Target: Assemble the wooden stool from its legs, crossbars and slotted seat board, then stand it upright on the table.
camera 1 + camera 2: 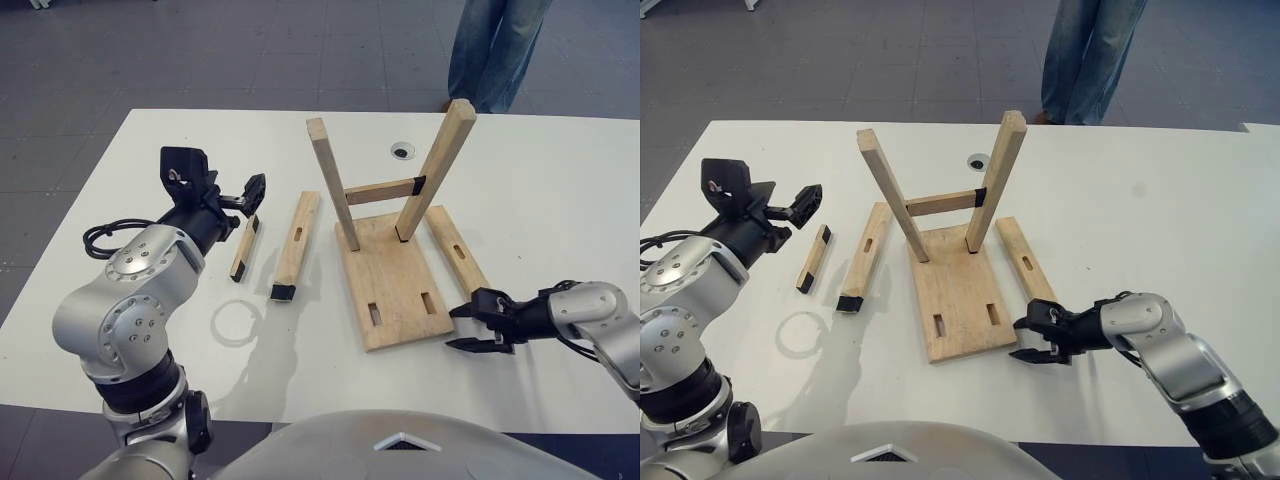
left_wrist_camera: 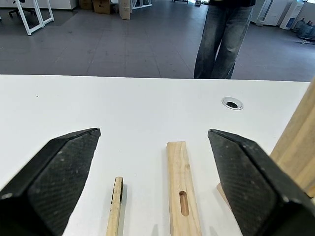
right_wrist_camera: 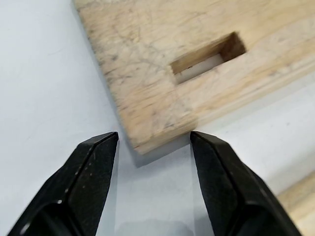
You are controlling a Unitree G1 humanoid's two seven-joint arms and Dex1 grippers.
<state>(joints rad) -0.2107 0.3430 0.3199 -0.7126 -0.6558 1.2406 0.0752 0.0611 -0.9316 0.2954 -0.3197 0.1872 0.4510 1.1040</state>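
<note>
White table (image 1: 560,200) on a grey tiled floor (image 1: 200,50), seen from the head cameras. A pale wooden seat board (image 1: 395,290) lies flat at centre. Two upright legs (image 1: 333,183) stand in its far slots, splaying apart and joined by a crossbar (image 1: 380,191) with a black end; two more slots sit near its front edge. One loose leg (image 1: 296,243), slotted and black-capped, lies left of the board, with a short crossbar (image 1: 244,248) further left. A second loose leg (image 1: 457,248) lies along the board's right edge. Behind them sits a round grommet (image 1: 402,151). The left gripper (image 1: 222,180) hangs spread wide and empty above the short crossbar. The right gripper (image 1: 455,328) is parted and empty at the board's near right corner

Left wrist view: black textured fingers (image 2: 59,172) frame the short crossbar and the loose leg on the table below

Right wrist view: rough grain and one rectangular slot with white table showing through. The board's corner sits between the black fingertips (image 3: 93,162) — contact cannot be told
</note>
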